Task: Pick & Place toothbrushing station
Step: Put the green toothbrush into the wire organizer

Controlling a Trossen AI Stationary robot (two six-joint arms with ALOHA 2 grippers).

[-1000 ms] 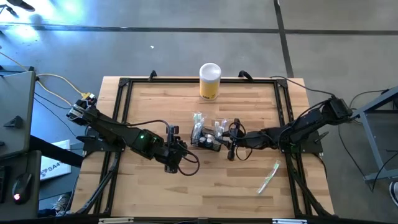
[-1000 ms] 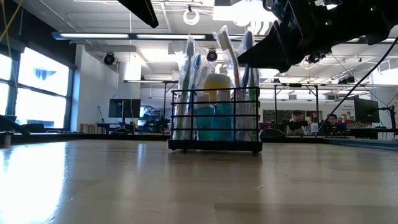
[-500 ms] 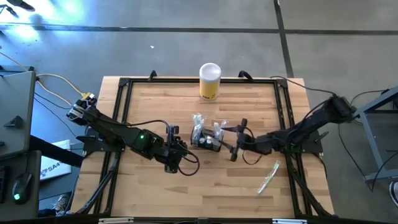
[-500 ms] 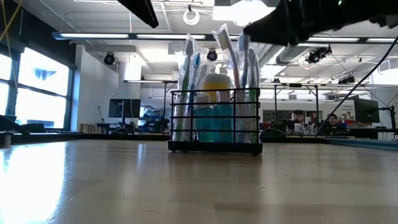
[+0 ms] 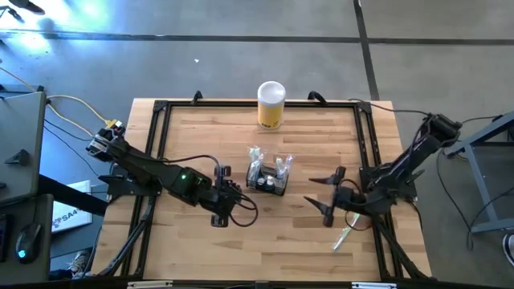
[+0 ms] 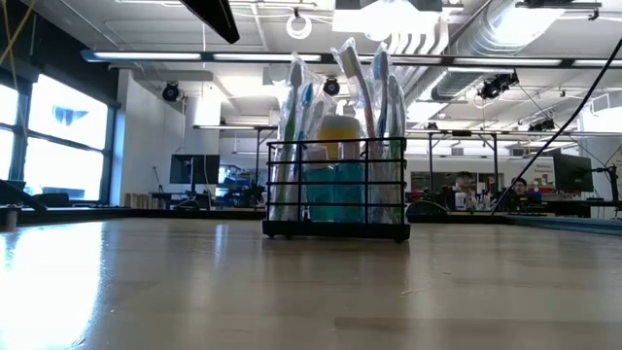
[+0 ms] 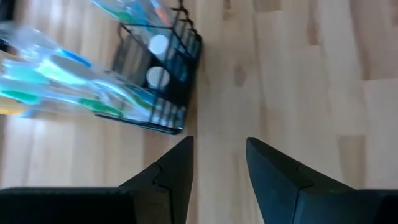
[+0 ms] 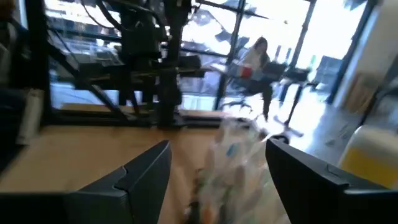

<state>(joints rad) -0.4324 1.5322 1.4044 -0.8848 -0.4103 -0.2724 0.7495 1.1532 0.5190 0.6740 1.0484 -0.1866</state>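
Note:
The toothbrushing station [image 5: 267, 181], a small black wire caddy, rests on its base at the middle of the table. Packaged toothbrushes [image 6: 342, 87] stand upright in it around teal containers. In the low view the caddy [image 6: 336, 185] stands alone. My left gripper [image 5: 233, 195] is just left of the caddy and open, with bare wood between its fingers [image 7: 217, 155]; the caddy [image 7: 161, 81] lies ahead of them. My right gripper [image 5: 320, 199] is well to the caddy's right, open wide [image 8: 217, 155], facing the caddy and holding nothing.
A yellow cylinder with a white lid [image 5: 271, 104] stands at the table's far edge. One packaged toothbrush [image 5: 347, 230] lies flat on the wood near the right arm. A black frame [image 5: 161, 128] runs along the table's sides. People sit in the room beyond [image 6: 465, 190].
My right gripper has opened wider and drawn back from the caddy's right side toward the table's right and near edges, leaving the low view. The caddy and its toothbrushes stand as before.

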